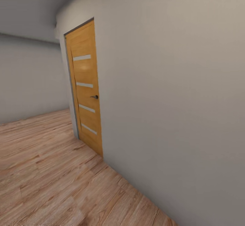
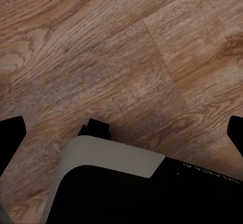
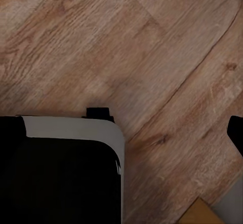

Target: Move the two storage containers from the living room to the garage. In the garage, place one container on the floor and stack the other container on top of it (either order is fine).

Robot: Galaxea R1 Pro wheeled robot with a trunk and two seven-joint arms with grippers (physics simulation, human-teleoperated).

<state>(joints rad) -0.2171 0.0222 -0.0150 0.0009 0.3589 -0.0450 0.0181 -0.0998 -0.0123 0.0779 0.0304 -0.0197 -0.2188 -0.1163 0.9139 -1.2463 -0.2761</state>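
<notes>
One door (image 1: 85, 90), four glazed slits, seemingly.

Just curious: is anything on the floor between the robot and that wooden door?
No, only bare wood-plank floor lies before the door in the head view.

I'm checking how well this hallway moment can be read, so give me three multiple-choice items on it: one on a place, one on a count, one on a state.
1. Where is the wooden door set?
A. In the pale wall at the right
B. In the far wall
C. In the ceiling

2. How many pale horizontal strips does the door carry?
A. Two
B. Four
C. Six

3. What state is the door in?
A. Wide open
B. Off its hinges
C. Closed

Answers: 1 A, it sits in the pale wall running along the right. 2 B, four strips show down its face. 3 C, it lies flush in its frame, handle showing.
</notes>
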